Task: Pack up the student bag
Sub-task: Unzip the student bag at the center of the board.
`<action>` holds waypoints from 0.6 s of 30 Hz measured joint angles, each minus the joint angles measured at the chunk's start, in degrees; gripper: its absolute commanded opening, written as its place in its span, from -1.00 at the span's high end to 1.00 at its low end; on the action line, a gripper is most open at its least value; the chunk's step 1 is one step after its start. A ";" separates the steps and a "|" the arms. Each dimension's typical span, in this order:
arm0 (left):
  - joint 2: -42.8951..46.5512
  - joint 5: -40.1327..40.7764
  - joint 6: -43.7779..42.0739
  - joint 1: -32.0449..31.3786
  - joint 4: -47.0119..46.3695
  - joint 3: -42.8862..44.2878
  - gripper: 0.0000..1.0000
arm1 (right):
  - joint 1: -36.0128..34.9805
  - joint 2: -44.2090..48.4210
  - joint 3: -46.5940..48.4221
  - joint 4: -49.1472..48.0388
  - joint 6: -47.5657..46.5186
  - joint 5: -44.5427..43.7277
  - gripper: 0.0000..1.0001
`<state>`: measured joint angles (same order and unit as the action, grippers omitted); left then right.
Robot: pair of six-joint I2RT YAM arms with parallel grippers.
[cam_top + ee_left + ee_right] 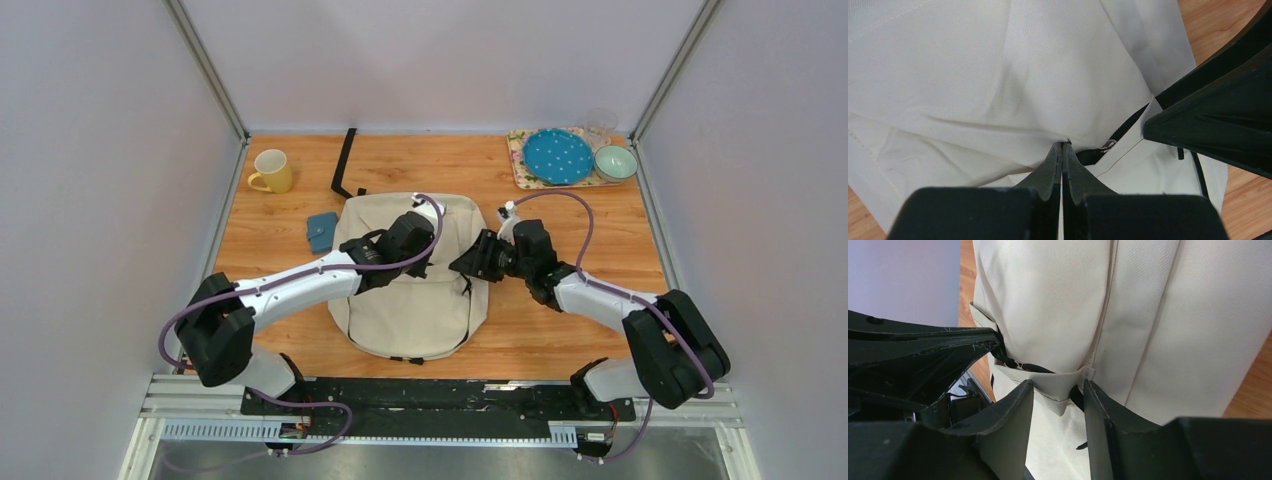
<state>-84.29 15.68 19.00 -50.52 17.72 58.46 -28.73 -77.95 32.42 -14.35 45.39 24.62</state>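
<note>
The student bag (415, 300) lies mid-table, mug (272, 171) behind-left, tray (520, 160) behind-right.

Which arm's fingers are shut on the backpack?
The left gripper: its fingers are pressed together, pinching the cream fabric backpack. The right gripper has its fingers apart, straddling a fold of that fabric.

Robot lab cell, plain grey panel walls (90, 150), aluminium corner posts (208, 70), wooden tabletop (430, 165), mounting rail (450, 432)
</note>
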 measured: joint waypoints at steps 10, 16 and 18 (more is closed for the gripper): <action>0.57 -0.28 0.24 0.81 -0.07 -0.61 1.00 | -0.50 -2.60 0.28 -3.50 1.51 2.36 1.00; 2.23 -0.13 0.17 1.07 -0.63 -2.14 1.00 | -0.72 -1.07 0.28 -1.31 1.01 -0.31 1.00; 3.72 0.39 -0.02 1.81 -0.94 -3.61 1.00 | -1.05 1.05 0.42 1.01 0.09 -2.05 1.00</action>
<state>-80.58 16.08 18.98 -48.71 16.78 54.85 -29.78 -76.90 32.84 -13.34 45.47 22.57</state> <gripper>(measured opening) 0.006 0.025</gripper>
